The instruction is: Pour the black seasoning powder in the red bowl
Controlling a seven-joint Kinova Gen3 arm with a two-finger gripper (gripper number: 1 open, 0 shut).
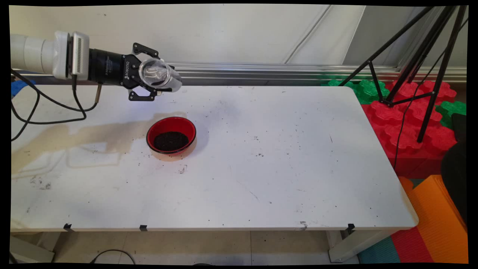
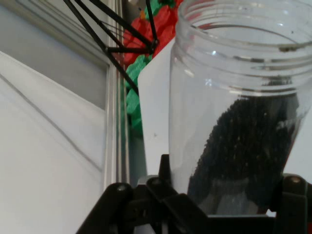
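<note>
We see the pincer (image 1: 151, 76) raised above the bench's (image 1: 261, 168) far left part, clamped on a clear plastic jar (image 1: 160, 74). The jar lies tipped on its side, its open mouth pointing left and slightly up. In the hand view we note dark granules (image 2: 243, 151) resting inside the jar (image 2: 239, 97), with the threaded neck uppermost in that picture. A red bowl (image 1: 171, 135) stands on the bench below and a little right of the pincer, apart from it, holding a heap of similar dark granules (image 1: 170, 141). Dark specks lie scattered on the bench near the bowl.
</note>
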